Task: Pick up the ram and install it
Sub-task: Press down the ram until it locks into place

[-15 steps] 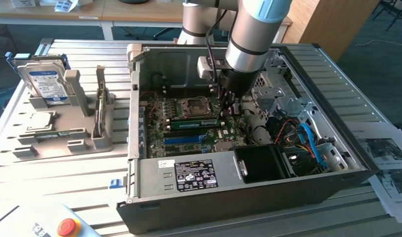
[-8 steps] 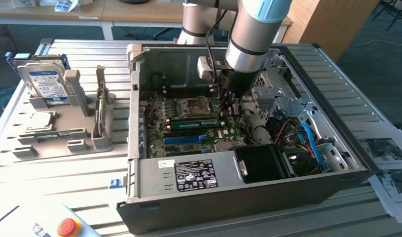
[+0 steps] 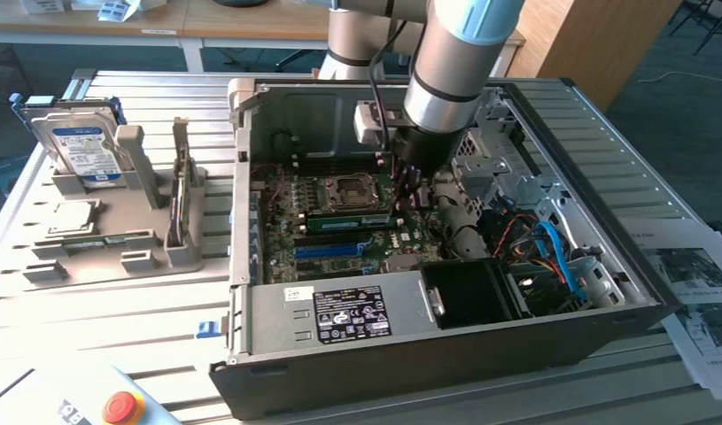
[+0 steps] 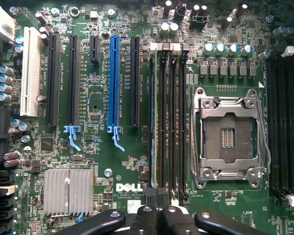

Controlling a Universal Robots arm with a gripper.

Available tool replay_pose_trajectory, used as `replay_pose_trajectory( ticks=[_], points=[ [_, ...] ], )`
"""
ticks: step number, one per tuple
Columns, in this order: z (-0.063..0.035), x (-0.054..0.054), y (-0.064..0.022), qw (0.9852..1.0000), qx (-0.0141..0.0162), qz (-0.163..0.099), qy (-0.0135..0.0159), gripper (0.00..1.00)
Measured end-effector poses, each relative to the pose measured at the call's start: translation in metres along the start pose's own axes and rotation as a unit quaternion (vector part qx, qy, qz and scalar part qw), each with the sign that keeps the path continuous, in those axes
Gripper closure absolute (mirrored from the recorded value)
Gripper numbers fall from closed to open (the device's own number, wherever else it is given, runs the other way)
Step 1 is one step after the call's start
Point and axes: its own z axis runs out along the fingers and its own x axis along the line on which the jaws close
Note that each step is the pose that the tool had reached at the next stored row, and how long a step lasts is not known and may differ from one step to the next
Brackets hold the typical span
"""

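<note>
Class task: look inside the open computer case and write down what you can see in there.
Inside the computer case lie the green motherboard, an empty CPU socket, a long blue slot, a silver heatsink and blue cables. The arm covers part of the board.

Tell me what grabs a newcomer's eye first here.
The robot arm reaching down into the open computer case, its tool over the motherboard. In the wrist view, the empty CPU socket and the long blue slot stand out. A hard drive stands outside, on the exterior view's left.
</note>
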Motion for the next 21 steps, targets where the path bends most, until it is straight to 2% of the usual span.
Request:
replay_pose_trajectory(
  ticks=[21],
  points=[
    [0.002,0.0001,-0.0001,1.0,0.0,0.0,0.0,0.9]
  ],
)
